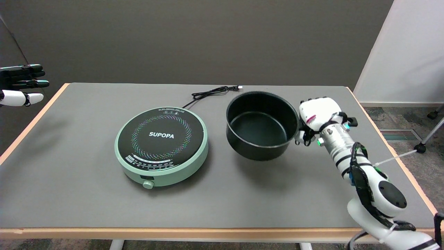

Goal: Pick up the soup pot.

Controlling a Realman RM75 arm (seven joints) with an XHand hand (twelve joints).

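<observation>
Soup pot [261,125]: black, empty, tilted slightly, wholly raised off the grey table [69,194], immediately left of the right hand [317,116]. The hand grips the pot's right side, fingers closed at the rim; the handle itself is hidden behind it. Further left of the hand, apart from the pot, sits a green induction cooker [162,146], its black cord [211,93] trailing behind it.
</observation>
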